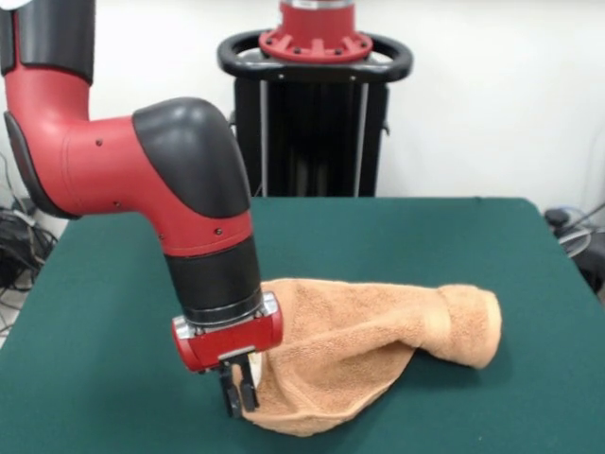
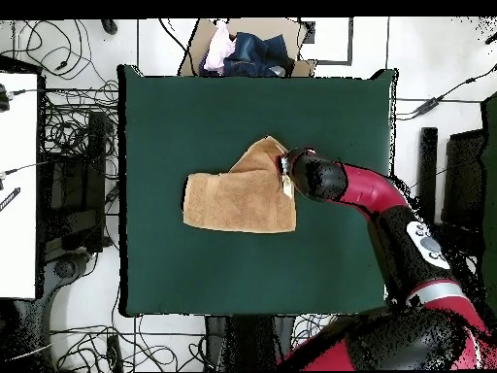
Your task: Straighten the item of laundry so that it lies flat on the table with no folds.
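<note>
The towel (image 1: 369, 352) lies bunched near the middle of the table (image 1: 104, 312), one end rolled over at the right and a corner folded under at the near edge. The gripper (image 1: 240, 390) stands low at the towel's left near edge, fingers drawn close together beside or on the hem; whether cloth is actually pinched between them cannot be told. Risk: a shallow pinch may slip on pulling, or a drag may haul the whole towel and tighten the rolled end.

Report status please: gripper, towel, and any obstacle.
Gripper low at towel edge, fingers near shut, grip unclear. Towel bunched, folded, not flat. Table otherwise unobstructed.
</note>
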You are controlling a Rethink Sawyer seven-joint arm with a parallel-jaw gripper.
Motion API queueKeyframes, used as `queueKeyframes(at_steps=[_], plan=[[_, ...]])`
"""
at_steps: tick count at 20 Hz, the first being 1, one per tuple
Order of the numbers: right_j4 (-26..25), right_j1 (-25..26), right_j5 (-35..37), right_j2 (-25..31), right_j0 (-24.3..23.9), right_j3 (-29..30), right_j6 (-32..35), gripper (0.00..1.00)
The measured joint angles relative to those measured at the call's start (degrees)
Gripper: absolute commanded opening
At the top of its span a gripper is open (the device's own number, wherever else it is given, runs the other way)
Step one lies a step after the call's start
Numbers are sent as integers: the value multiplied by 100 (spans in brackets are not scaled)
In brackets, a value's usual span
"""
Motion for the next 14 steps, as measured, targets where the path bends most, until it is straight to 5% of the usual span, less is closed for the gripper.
queueKeyframes(at_steps=[14], plan=[[0,17,154,0,-316,-7,0,0]])
